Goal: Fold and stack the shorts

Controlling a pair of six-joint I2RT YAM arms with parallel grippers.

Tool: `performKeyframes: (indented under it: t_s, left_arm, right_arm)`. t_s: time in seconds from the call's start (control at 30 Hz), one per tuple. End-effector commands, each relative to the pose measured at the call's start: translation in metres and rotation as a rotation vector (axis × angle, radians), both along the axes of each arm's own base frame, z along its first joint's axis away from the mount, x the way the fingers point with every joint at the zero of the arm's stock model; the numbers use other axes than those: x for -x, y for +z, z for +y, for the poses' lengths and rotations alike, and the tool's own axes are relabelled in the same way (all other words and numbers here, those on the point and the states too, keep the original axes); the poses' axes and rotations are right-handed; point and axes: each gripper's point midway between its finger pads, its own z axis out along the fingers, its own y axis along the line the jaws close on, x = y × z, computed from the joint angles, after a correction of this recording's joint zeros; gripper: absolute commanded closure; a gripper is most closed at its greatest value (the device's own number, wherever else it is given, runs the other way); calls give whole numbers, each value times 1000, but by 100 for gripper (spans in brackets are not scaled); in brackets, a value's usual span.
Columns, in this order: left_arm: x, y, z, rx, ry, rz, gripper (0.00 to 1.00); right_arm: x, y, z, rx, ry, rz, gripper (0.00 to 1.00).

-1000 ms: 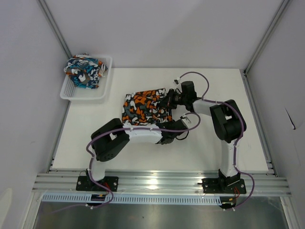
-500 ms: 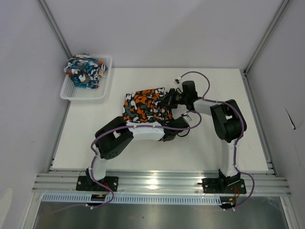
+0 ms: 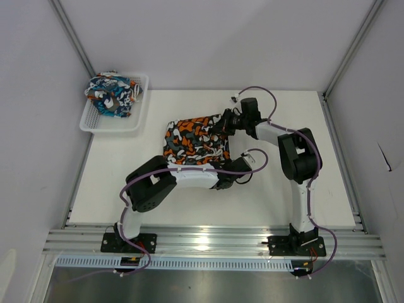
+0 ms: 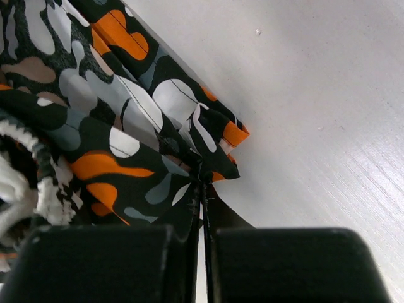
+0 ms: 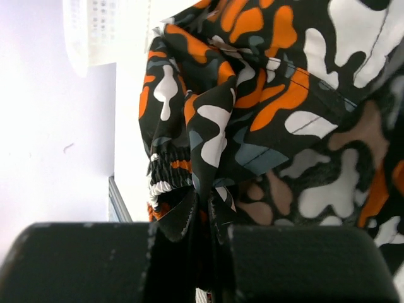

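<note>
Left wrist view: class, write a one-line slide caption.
Left gripper shut on a hem corner of the camouflage shorts on the white table.

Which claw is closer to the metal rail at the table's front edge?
Left. The left gripper pinches the corner of the camouflage shorts nearest the metal rail. The right gripper grips their far edge, across the shorts from the rail.

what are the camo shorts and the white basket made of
The camo shorts look like soft matte woven fabric: they crease and bunch, with stitched seams and a gathered elastic waistband. The white basket seems rigid moulded plastic, smooth-looking, with perforated mesh walls.
</note>
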Motion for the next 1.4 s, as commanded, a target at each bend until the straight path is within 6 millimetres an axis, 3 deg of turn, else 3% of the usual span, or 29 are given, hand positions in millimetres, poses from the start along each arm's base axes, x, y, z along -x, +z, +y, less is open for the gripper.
performKeyframes:
  t_s: [0.0,0.2,0.4,0.5,0.53,0.57,0.7,0.83,0.9,0.93,0.97,1.0,1.03,1.1,1.13,1.2,1.23,1.3,1.33,1.37]
  left_arm:
    - [27,-22,6,-17,-25,117,100]
    - [26,-19,7,-11,-17,108,100]
    - [28,-15,9,5,-14,113,100]
    - [32,-14,5,23,-15,130,100]
    - [34,-14,4,31,-13,138,100]
    - [35,-11,0,44,-16,138,100]
    - [42,-2,-7,95,8,145,100]
    - [48,11,-17,142,40,137,100]
    - [54,17,-17,135,57,125,98]
    - [52,27,-24,164,72,116,96]
    - [55,32,-26,168,70,115,91]
    - [55,45,-28,189,76,109,79]
    - [54,56,-31,210,77,101,75]
    - [52,79,-30,238,88,75,60]
    - [51,90,-30,252,95,63,57]
    - [51,112,-25,273,99,48,53]
    - [52,122,-24,290,97,43,52]
    - [54,134,-17,307,102,38,49]
    - [52,151,-9,337,121,9,46]
    - [52,154,1,334,140,5,42]
  right_arm:
    - [-14,-8,-5,12,0,0,92]
    - [-15,-52,-11,35,-18,65,90]
    - [-24,-66,-21,44,-45,89,87]
    - [-29,-67,-23,61,-46,87,78]
    - [-30,-66,-23,61,-44,82,65]
    - [-29,-66,-22,61,-42,82,59]
    - [-26,-54,-18,57,-25,61,48]
    - [-19,-39,-16,80,-9,30,28]
    - [-13,-32,-18,79,-8,17,24]
    - [-14,-16,-19,74,-13,-13,21]
    - [-13,-10,-22,81,-18,-19,20]
    - [-11,-7,-26,97,-22,-24,18]
    - [-10,9,-29,100,-31,-47,11]
    - [-11,19,-41,137,-64,-67,5]
    - [-6,31,-46,150,-79,-75,0]
    - [-4,34,-58,191,-125,-82,0]
    - [-1,46,-64,196,-149,-95,1]
    - [4,51,-74,207,-197,-90,1]
    - [15,40,-80,205,-232,-35,0]
    - [23,56,-84,185,-266,-49,1]
